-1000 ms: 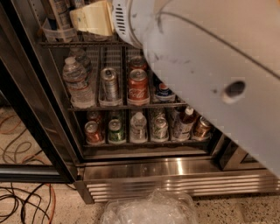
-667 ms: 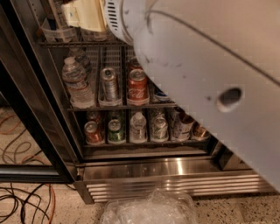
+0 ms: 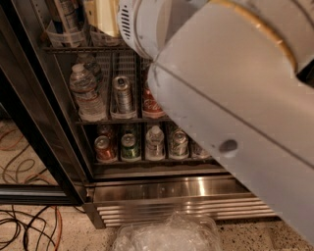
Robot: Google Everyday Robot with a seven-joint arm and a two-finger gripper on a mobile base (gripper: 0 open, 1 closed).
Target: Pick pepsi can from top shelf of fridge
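Observation:
The fridge [image 3: 171,193] stands open in front of me, and its top shelf [image 3: 73,49] runs along the upper left with clear plastic holders [image 3: 61,35]. A dark can with pale lettering [image 3: 66,13] stands in one holder at the top edge; it looks like the pepsi can, cut off by the frame. My gripper [image 3: 105,17], a cream part ahead of the white vented wrist, reaches in at top-shelf height just right of that can. My big white arm [image 3: 235,98] hides the fridge's right side.
On the middle rack stand a water bottle [image 3: 86,93], a silver can [image 3: 122,93] and a red Coca-Cola can [image 3: 153,104]. The lower rack holds a red can [image 3: 104,148], a green can [image 3: 130,147] and more. Black door frame [image 3: 44,127] at left; cables [image 3: 24,225] and crumpled clear plastic [image 3: 167,235] on the floor.
The arm has swung lower and further left across the view, covering more of the right-hand cans. The gripper has barely moved at the top shelf.

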